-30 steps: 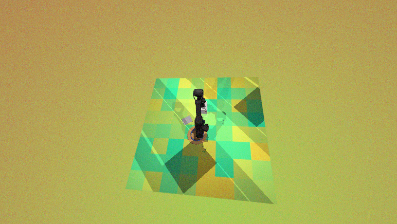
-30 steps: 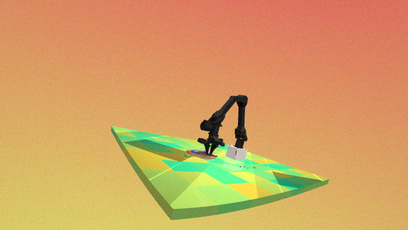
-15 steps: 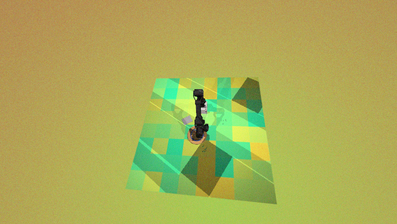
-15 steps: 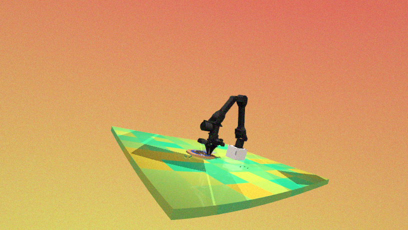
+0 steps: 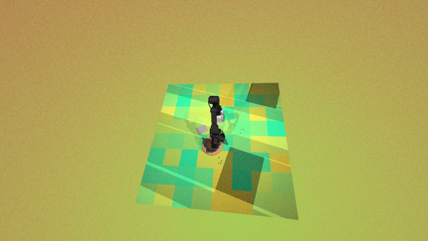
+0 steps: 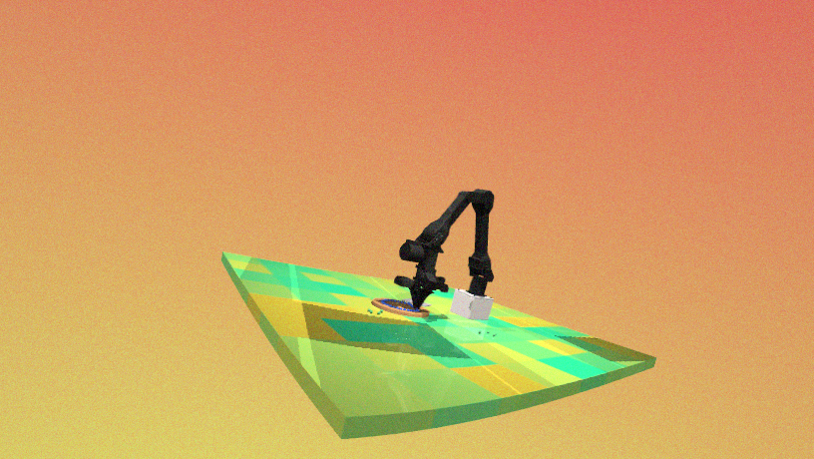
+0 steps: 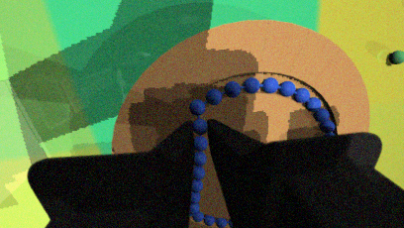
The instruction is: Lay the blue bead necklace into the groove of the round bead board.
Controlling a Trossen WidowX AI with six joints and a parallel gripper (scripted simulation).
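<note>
The round tan bead board (image 7: 297,55) (image 5: 211,150) (image 6: 399,305) lies flat on the checkered table. The blue bead necklace (image 7: 269,85) lies on it. Its far arc follows the board's circular groove on the right. Its left strand runs straight down inside the groove line, between my fingers. My gripper (image 7: 200,127) (image 5: 213,146) (image 6: 417,303) points down onto the board, with its fingertips shut on a bead of that left strand. The near part of the necklace and of the board is hidden behind the fingers in the wrist view.
A white box (image 6: 472,304) (image 5: 221,115) stands by the arm's base. A grey flat square (image 5: 201,129) lies left of the arm. Small green loose beads (image 7: 396,57) (image 5: 219,161) (image 6: 373,312) lie near the board, and more (image 5: 242,130) lie further off.
</note>
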